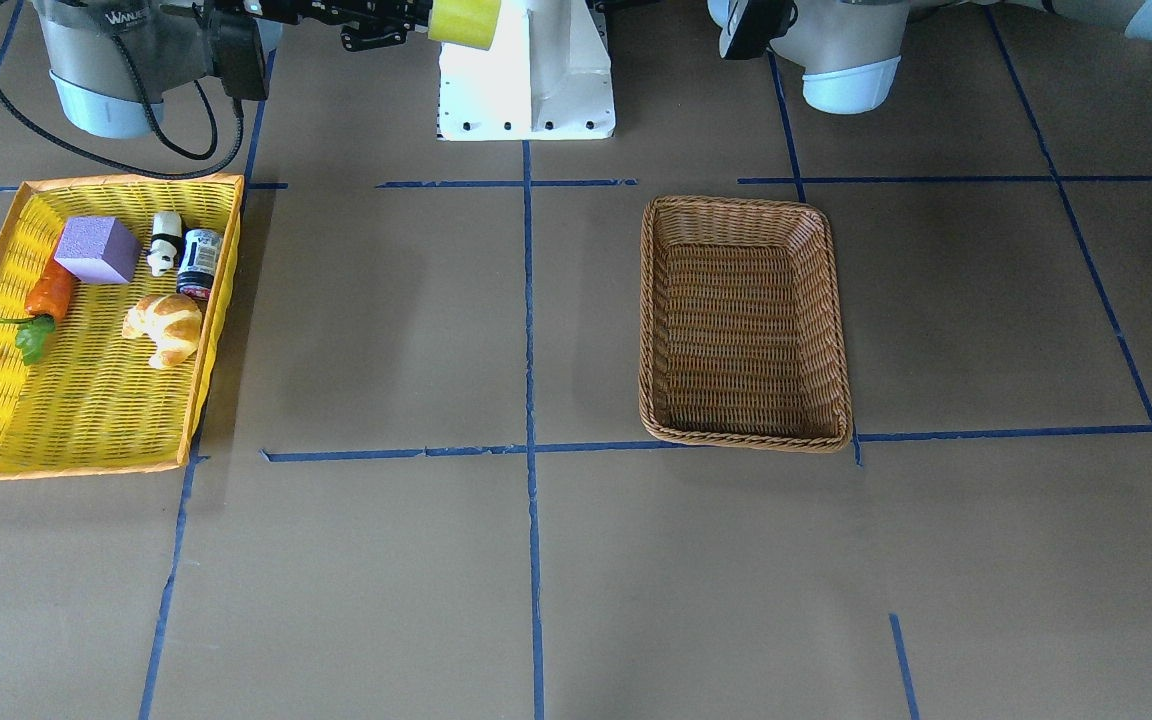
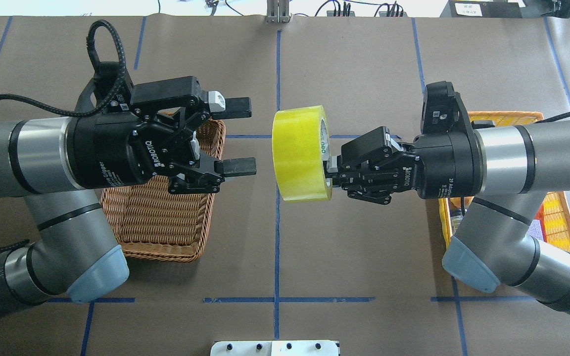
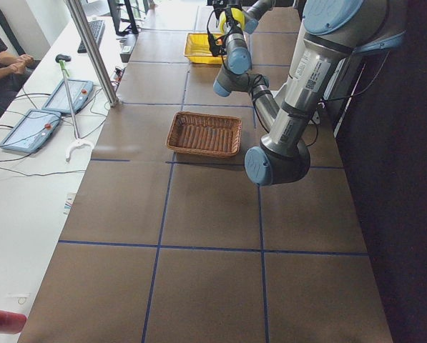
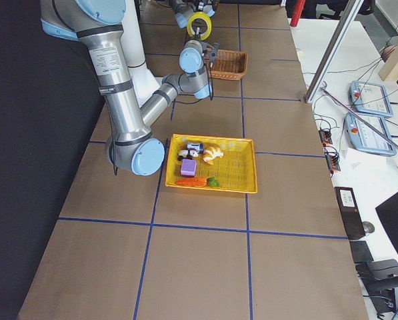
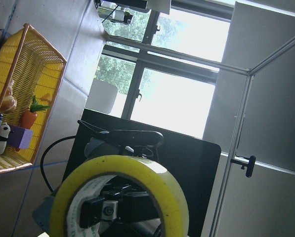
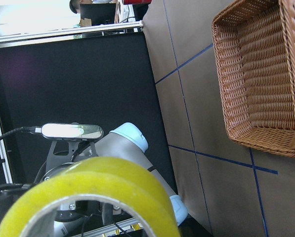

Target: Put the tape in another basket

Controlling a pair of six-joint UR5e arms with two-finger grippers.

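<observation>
Step in hand: likely a mid-air handover, judging by two claws facing each other at centre of the overhead view with the tape (image 2: 299,153) between them.
Right claw (image 2: 332,174): closed on the tape's rim, pinching the wall from the white-core side; roll held on edge, well above the surface (image 2: 364,277).
Left claw (image 2: 239,136): spread wide, holding nothing, fingers (image 2: 238,166) pointing at the roll but apart from it.
Tape position: centre of the overhead view, near the blue cross lines; not over the basket (image 2: 161,217), which sits at lower left under the left arm.
Next move calls for: probably closing the gap, gripping the free side of the roll, releasing from the right only after a firm hold, then carrying it over the basket.
Tape: glossy translucent yellow ring, wide band, white printed core.
Basket: brown woven wicker, rectangular, rounded corners, raised sides, nothing visible inside.
Yellow tray (image 1: 86,400): shallow plastic mesh, orange rim, at left of the front view.
Surface: matte brown sheet, blue tape grid.
</observation>
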